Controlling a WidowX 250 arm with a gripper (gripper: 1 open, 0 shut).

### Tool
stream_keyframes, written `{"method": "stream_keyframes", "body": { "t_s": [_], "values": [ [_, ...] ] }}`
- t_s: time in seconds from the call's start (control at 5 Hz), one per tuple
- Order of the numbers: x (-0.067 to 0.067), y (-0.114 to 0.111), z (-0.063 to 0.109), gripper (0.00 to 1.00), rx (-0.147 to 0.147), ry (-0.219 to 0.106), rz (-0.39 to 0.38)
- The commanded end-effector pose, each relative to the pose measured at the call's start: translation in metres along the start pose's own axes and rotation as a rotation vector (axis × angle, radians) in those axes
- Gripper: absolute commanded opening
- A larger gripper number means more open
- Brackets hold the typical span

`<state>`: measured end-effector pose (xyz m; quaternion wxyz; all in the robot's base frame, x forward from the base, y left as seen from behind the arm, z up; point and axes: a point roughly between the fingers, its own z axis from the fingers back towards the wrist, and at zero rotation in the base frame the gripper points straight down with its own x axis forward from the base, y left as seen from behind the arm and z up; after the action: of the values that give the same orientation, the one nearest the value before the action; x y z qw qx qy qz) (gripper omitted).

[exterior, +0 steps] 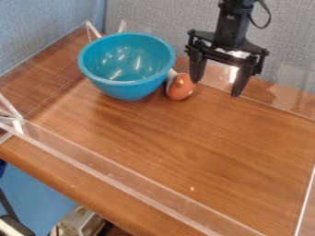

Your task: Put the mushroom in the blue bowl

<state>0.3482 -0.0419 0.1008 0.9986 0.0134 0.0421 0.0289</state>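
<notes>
The top of the arm (238,7) ran out of my view at the upper edge, and there went its cable (263,7), cut off up there too! Down in the lower left corner, I had only part of some gear (76,223), cropped by the bottom edge and too small for me to name. The mushroom's stem was too small to make out clearly.

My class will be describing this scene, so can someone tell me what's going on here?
A robot arm is working at a wooden table, seemingly to get the mushroom into the blue bowl. At this moment nothing is being handled: the gripper is open and holds nothing, off to one side of the mushroom. The mushroom is outside the bowl, right beside it, so it has not been put in.
</notes>
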Motion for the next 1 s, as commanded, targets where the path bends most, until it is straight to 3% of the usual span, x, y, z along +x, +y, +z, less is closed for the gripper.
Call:
{"method": "stream_keyframes", "body": {
  "t_s": [0.0, 0.4, 0.8],
  "values": [
    [0.007, 0.015, 0.020, 1.00, 0.014, -0.067, 0.013],
    [0.023, 0.044, 0.002, 1.00, 0.059, -0.029, 0.035],
    [0.038, 0.067, -0.021, 1.00, 0.083, 0.013, 0.043]
  ]
}}
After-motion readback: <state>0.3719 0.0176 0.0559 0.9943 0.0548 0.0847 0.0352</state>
